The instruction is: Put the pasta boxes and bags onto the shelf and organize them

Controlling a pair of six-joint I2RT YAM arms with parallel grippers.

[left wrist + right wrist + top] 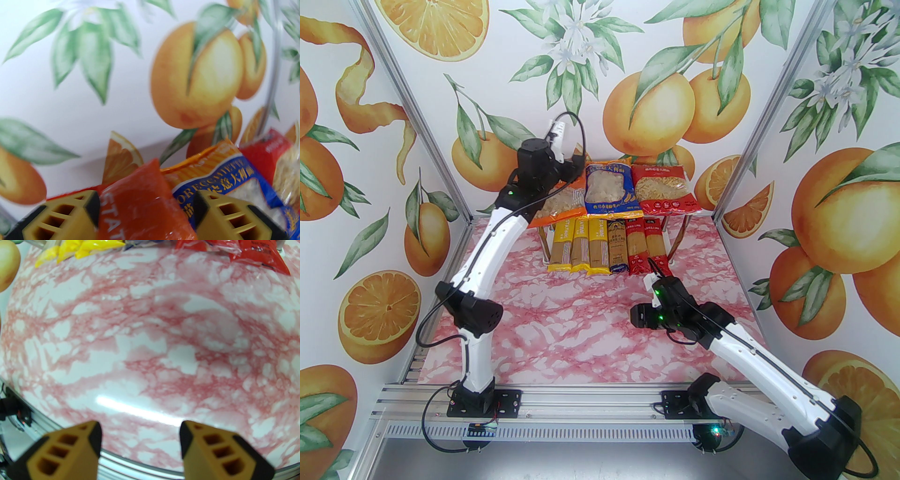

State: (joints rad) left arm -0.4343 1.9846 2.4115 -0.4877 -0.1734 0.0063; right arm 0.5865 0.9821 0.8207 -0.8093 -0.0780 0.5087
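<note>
The left pincer (146, 202) is open at the orange bag (138, 178), its fingers wide apart. The bag is lying on the shelf's (679, 236) top tier, just left of the blue bag (607, 190) and red bag (663, 190). Six spaghetti packs (609, 246) are lying side by side beneath them. The right pincer (140, 439) is hovering over the surface (150, 345) — fingers apart, empty.

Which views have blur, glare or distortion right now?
Left wrist: softest of the three, with the orange bag and the wallpaper smeared, probably by motion. Right wrist: the wide lens bows the table edge, and a bright glare streak runs across the marble near the bottom. Top external: sharp and evenly lit, no harsh shadows.
</note>
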